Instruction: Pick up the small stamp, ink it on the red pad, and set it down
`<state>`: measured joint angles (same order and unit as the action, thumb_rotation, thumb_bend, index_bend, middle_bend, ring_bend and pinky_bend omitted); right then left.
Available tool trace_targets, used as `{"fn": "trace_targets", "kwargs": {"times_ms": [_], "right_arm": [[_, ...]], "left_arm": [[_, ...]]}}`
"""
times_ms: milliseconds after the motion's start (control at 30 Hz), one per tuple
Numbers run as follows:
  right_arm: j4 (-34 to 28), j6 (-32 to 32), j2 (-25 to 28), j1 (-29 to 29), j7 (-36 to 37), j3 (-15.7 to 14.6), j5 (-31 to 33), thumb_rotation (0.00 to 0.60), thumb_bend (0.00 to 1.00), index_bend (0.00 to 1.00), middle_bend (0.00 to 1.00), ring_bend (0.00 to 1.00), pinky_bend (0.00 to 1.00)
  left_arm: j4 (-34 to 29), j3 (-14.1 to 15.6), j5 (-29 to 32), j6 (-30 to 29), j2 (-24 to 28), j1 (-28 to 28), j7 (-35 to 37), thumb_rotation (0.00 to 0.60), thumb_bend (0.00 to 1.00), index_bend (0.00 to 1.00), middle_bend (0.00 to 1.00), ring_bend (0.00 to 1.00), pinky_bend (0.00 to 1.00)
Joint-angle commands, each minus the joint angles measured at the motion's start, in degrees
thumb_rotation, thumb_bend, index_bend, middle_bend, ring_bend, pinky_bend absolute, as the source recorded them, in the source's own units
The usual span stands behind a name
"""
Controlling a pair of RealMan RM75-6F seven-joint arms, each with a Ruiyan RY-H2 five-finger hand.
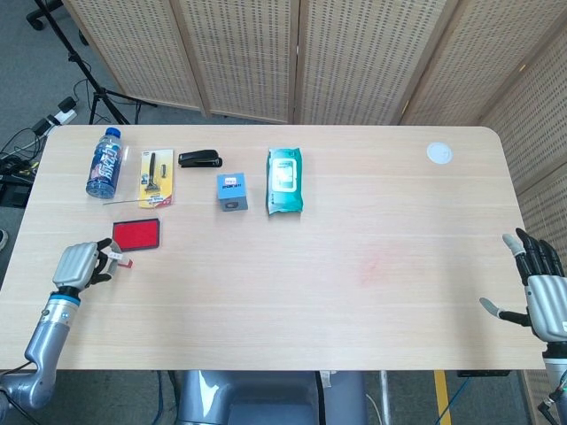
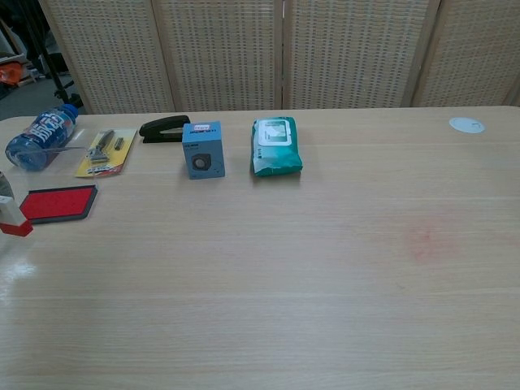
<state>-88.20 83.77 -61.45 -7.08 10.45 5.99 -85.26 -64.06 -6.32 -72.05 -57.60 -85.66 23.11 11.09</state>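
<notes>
Holding the small stamp (image 1: 117,258) pinched in its fingers just near of the red ink pad (image 1: 136,234), the left hand (image 1: 78,265) seems past inking, with only the set-down left, while the right hand (image 1: 540,294) idles empty, fingers spread.

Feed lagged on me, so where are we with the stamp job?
Pickup looks done: the left hand holds the small stamp, off the red pad and toward the near table edge. Whether it was inked can't be told from this moment. Left: set it down and release. The right hand is idle.

small stamp (image 2: 11,213) half off-frame
</notes>
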Motion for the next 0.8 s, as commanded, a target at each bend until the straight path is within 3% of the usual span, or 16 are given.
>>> {"fn": "trace_targets", "kwargs": {"times_ms": [33, 667, 800], "right_arm": [[0.1, -0.1, 0.0, 0.0, 0.0, 0.1, 0.1, 0.600, 0.00, 0.00, 0.00, 0.00, 0.00], [0.2, -0.2, -0.1, -0.1, 0.0, 0.2, 0.4, 0.600, 0.00, 0.00, 0.00, 0.00, 0.00], [-0.1, 0.2, -0.1, 0.0, -0.2, 0.1, 0.0, 0.600, 0.00, 0.00, 0.00, 0.00, 0.00]], "left_arm": [[1.8, 0.8, -0.6, 0.6, -1.4, -0.2, 0.9, 0.600, 0.53, 0.59, 0.98, 1.00, 1.00], [6.5, 2.2, -3.8, -0.9, -4.2, -0.8, 2.4, 0.600, 0.46, 0.59, 0.98, 1.00, 1.00], [7.4, 2.4, -4.3, -1.1, -4.5, -0.9, 2.8, 0.600, 0.39, 0.59, 0.98, 1.00, 1.00]]}}
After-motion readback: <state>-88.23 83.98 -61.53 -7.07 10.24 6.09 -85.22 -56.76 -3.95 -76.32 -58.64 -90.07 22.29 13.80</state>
